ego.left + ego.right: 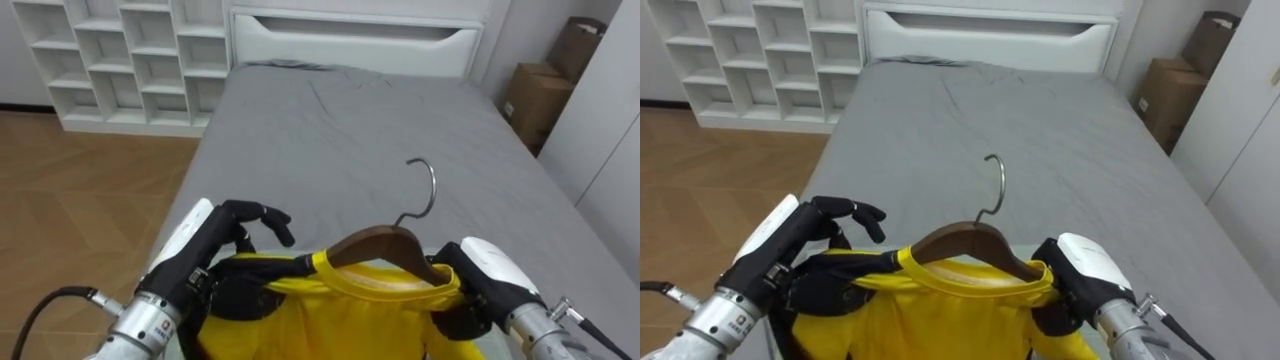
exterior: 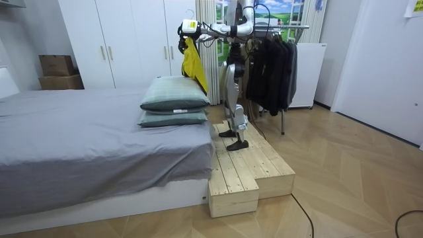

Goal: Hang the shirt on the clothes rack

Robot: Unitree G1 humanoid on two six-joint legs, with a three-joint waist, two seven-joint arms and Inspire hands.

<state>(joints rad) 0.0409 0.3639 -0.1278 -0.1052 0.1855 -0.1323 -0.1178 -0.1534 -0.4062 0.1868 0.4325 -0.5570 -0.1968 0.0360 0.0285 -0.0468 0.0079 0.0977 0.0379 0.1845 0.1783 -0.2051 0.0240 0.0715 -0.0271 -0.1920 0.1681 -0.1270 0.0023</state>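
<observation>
A yellow garment (image 1: 350, 320) hangs on a dark wooden hanger (image 1: 375, 245) whose metal hook (image 1: 425, 190) points up, over the grey bed (image 1: 350, 130). My left hand (image 1: 215, 250) is open by the garment's left shoulder. My right hand (image 1: 485, 275) grips the right shoulder where the cloth covers the hanger's end. In the room view I stand on a wooden platform (image 2: 248, 168) beside the bed and hold the garment (image 2: 192, 63) at chest height.
A clothes rack (image 2: 274, 59) with dark clothes stands right behind me. Two pillows (image 2: 173, 99) lie on the bed's near end. Across the bed are a white headboard (image 1: 350, 40), white shelves (image 1: 130, 60) and cardboard boxes (image 1: 540, 95).
</observation>
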